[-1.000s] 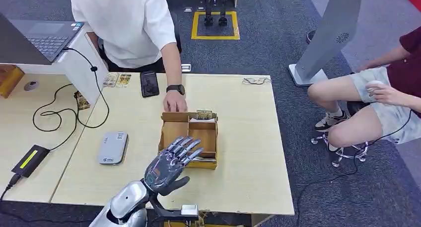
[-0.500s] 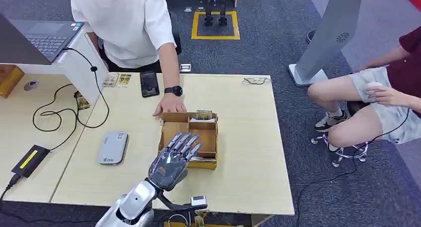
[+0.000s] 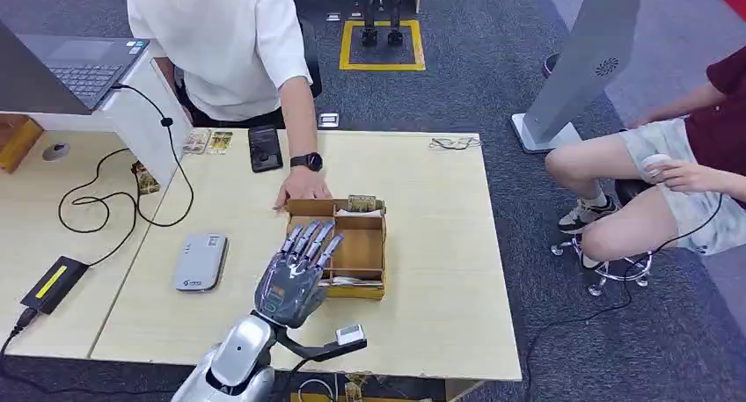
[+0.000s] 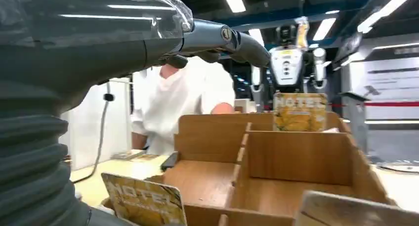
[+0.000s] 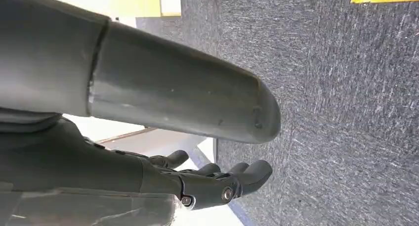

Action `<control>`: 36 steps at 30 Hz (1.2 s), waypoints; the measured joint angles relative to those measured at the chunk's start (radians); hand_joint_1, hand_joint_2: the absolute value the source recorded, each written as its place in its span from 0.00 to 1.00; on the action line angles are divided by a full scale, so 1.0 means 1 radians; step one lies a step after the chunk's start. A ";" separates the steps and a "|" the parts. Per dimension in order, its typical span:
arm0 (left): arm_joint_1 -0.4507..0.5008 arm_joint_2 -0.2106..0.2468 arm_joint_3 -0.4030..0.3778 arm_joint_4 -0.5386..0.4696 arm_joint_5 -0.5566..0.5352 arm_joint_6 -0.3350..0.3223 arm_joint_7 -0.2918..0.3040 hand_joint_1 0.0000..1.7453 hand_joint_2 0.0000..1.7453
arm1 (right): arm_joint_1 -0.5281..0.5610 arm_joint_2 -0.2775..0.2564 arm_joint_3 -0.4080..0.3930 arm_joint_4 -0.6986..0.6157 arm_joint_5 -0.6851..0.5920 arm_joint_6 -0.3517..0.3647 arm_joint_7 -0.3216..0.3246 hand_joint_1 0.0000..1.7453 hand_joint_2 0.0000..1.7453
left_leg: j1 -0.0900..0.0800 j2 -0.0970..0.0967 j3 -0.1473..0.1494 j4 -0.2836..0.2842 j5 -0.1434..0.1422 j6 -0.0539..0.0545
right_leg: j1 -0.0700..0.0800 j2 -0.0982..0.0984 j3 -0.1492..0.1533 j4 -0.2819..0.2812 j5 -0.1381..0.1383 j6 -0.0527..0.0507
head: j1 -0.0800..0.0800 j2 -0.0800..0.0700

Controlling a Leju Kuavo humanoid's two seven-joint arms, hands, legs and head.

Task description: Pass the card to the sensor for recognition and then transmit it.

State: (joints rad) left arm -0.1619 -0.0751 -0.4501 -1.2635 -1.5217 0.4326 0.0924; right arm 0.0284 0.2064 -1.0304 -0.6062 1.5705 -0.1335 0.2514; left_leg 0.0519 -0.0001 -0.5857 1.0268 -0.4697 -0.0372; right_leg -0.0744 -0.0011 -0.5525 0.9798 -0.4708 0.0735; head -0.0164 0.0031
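Left hand [image 3: 295, 274], fingers [image 3: 310, 242] extended and spread apart, holding nothing, poised above the near left part of a cardboard divided box [image 3: 369, 244] on the light wooden table [image 3: 440, 244]. In the left wrist view, a yellow card printed "HOTEL" [image 4: 143, 205] stands tilted at the box's near edge, just below the hand; whether the hand touches it cannot be told. A second yellow card [image 4: 300, 111] stands upright against the box's far wall, well beyond the fingertips. To the left of the hand, apart from it, a grey card reader [image 3: 200, 261] lies flat on the table. Beyond the box, a person in a white shirt [image 3: 224, 41] rests a hand [image 3: 302, 189] on the table at the box's far left corner; a black phone [image 3: 264, 147] lies further back. Right hand [image 5: 207, 181], seen from its wrist camera, hangs over dark carpet [image 5: 321, 112] with fingers extended, nothing in them.
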 joint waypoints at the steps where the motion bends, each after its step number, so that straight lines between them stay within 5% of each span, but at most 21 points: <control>1: 0.000 0.002 0.000 -0.005 0.000 -0.003 0.038 0.00 1.00 | 0.000 0.000 0.000 -0.002 0.000 0.000 0.000 0.00 0.00 | 0.000 0.000 0.000 0.000 0.000 0.000 | 0.000 0.000 0.000 0.000 0.000 0.000 | 0.000 0.000; 8: -0.019 0.043 -0.033 -0.051 0.000 -0.068 0.238 0.00 1.00 | 0.002 0.008 0.001 -0.018 0.000 0.000 0.000 0.00 0.00 | 0.000 0.000 0.000 0.000 0.000 0.000 | 0.000 0.000 0.000 0.000 0.000 0.000 | 0.000 0.000; 11: -0.036 0.068 -0.071 -0.047 0.000 -0.071 0.264 0.00 1.00 | 0.002 0.010 0.001 -0.019 0.000 0.002 -0.001 0.00 0.00 | 0.000 0.000 0.000 0.000 0.000 0.000 | 0.000 0.000 0.000 0.000 0.000 0.000 | 0.000 0.000; 18: -0.063 0.101 -0.127 -0.034 0.000 -0.096 0.281 0.00 1.00 | 0.002 0.013 0.002 -0.024 0.000 0.002 -0.002 0.00 0.00 | 0.000 0.000 0.000 0.000 0.000 0.000 | 0.000 0.000 0.000 0.000 0.000 0.000 | 0.000 0.000; 19: -0.066 0.103 -0.138 -0.027 0.000 -0.106 0.282 0.06 1.00 | 0.002 0.013 0.002 -0.024 0.000 0.002 -0.003 0.00 0.00 | 0.000 0.000 0.000 0.000 0.000 0.000 | 0.000 0.000 0.000 0.000 0.000 0.000 | 0.000 0.000; 20: -0.070 0.106 -0.147 -0.017 0.000 -0.111 0.282 0.28 1.00 | 0.002 0.013 0.002 -0.024 0.000 0.002 -0.005 0.00 0.00 | 0.000 0.000 0.000 0.000 0.000 0.000 | 0.000 0.000 0.000 0.000 0.000 0.000 | 0.000 0.000; 22: -0.073 0.109 -0.162 0.001 0.000 -0.114 0.281 0.00 1.00 | 0.002 0.013 0.002 -0.024 0.000 0.002 -0.009 0.00 0.00 | 0.000 0.000 0.000 0.000 0.000 0.000 | 0.000 0.000 0.000 0.000 0.000 0.000 | 0.000 0.000; 30: -0.092 0.109 -0.175 0.046 -0.001 -0.097 0.167 0.00 1.00 | 0.001 0.013 0.002 -0.024 0.000 0.000 -0.010 0.00 0.00 | 0.000 0.000 0.001 0.000 0.000 0.000 | 0.000 -0.001 0.002 0.000 0.000 0.000 | 0.000 0.000; 32: -0.093 0.109 -0.175 0.053 -0.001 -0.088 0.151 1.00 1.00 | 0.002 0.013 0.002 -0.024 0.000 -0.002 -0.010 0.00 0.00 | 0.000 0.000 0.002 0.000 0.000 0.000 | 0.000 -0.001 0.003 0.000 0.000 0.000 | 0.000 0.000; 36: -0.088 0.109 -0.175 0.064 -0.001 -0.083 0.115 1.00 1.00 | 0.002 0.013 0.004 -0.024 0.000 -0.005 -0.011 0.00 0.00 | 0.000 0.000 0.002 0.000 0.000 0.000 | 0.000 -0.001 0.003 0.000 0.000 0.000 | 0.000 0.000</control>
State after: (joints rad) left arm -0.2496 0.0340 -0.6256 -1.1990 -1.5229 0.3494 0.2072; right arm 0.0299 0.2197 -1.0262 -0.6302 1.5705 -0.1385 0.2399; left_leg 0.0519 -0.0005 -0.5838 1.0266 -0.4695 -0.0371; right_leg -0.0745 -0.0020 -0.5499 0.9797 -0.4703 0.0739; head -0.0164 0.0030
